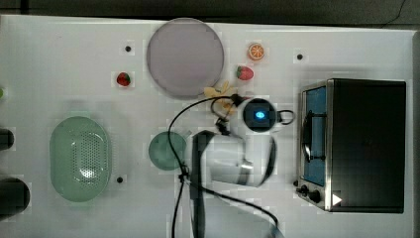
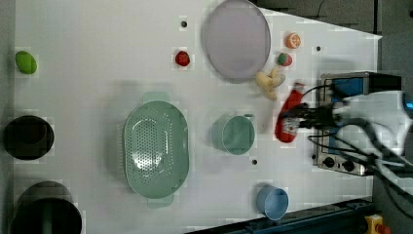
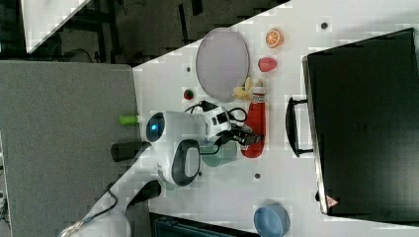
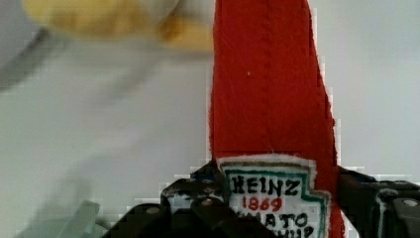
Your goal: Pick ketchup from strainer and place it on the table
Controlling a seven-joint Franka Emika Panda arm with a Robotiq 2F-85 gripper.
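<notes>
The ketchup (image 2: 288, 119) is out of the strainer (image 2: 155, 146) and in the gripper (image 2: 295, 121), held above the table (image 2: 97, 73) between the teal cup (image 2: 237, 135) and the black oven (image 2: 348, 85) in the left view, cap end toward the banana (image 2: 269, 80). The risk from here: that cap sits just beside the banana and near the lilac plate (image 2: 236, 39), so a release with any forward drift could nudge the fruit or let the bottle roll toward the cup. The bottle hangs a little above the table, and a drop from height could bounce it. Now the jaws: in the wrist view they stand partly apart, one on either side of the labelled body, clamped on the bottle.
</notes>
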